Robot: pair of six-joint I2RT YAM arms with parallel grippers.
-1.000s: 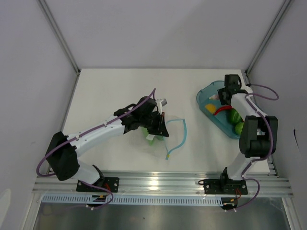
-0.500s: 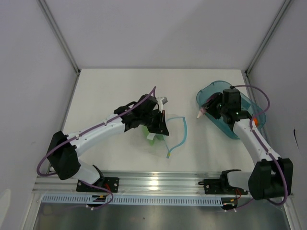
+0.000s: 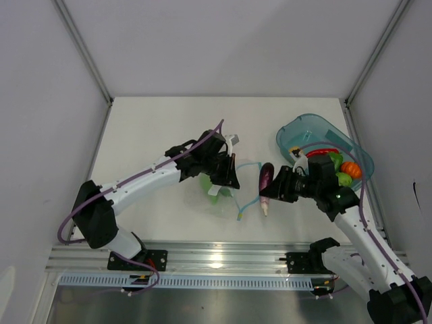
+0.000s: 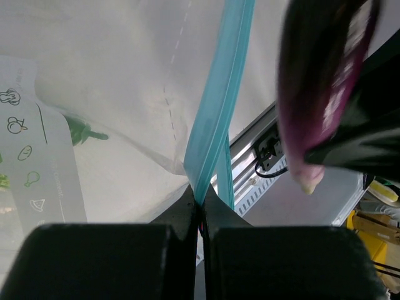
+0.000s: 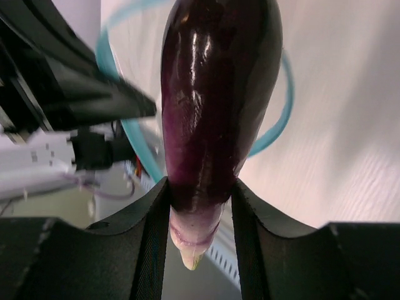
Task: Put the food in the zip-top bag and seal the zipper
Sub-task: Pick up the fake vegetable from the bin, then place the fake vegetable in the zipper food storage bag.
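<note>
I've got my right claw (image 5: 200,187) clamped on the purple eggplant (image 3: 265,183), tip-down just beside the open mouth of the zip-top bag (image 4: 119,94) on the worktop (image 3: 148,128), left claw (image 4: 201,199) pinching its teal zipper (image 4: 215,106).

A teal tray (image 3: 305,127) on a white table (image 3: 155,128)
Tray sat toward the far right; a metal rail (image 3: 223,254) ran along the near edge.

purple eggplant (image 5: 215,106) clamped between black fingers (image 5: 153,237), teal zipper (image 5: 125,125) behind
</note>
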